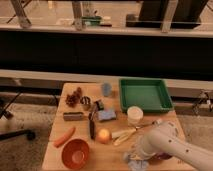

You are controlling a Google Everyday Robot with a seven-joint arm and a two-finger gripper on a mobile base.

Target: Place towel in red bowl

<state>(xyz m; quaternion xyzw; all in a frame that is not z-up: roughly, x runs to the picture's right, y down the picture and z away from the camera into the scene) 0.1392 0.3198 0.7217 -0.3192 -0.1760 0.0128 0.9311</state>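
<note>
The red bowl [75, 153] sits at the front left of the table [112, 155], upright and empty, with a carrot [64, 136] just beside its upper left. Rightward lie a dark tool [91, 128], an orange ball [103, 135] and a banana [124, 135].

Further right, at the front edge, the towel [136, 162] lies bunched in pale folds. By its look it is light, limp and not fragile; it will sag and trail, so a pinch on a raised fold near its middle seems the best hold, lifted high enough to clear the bowl's rim.

The gripper [140, 154] is directly over the towel, down against it, at the end of the white arm [172, 147] that reaches in from the right. The arm hides the gripper's tip, so I cannot tell whether it holds the cloth. Bowl and towel are well apart, with bare table between them.
</note>
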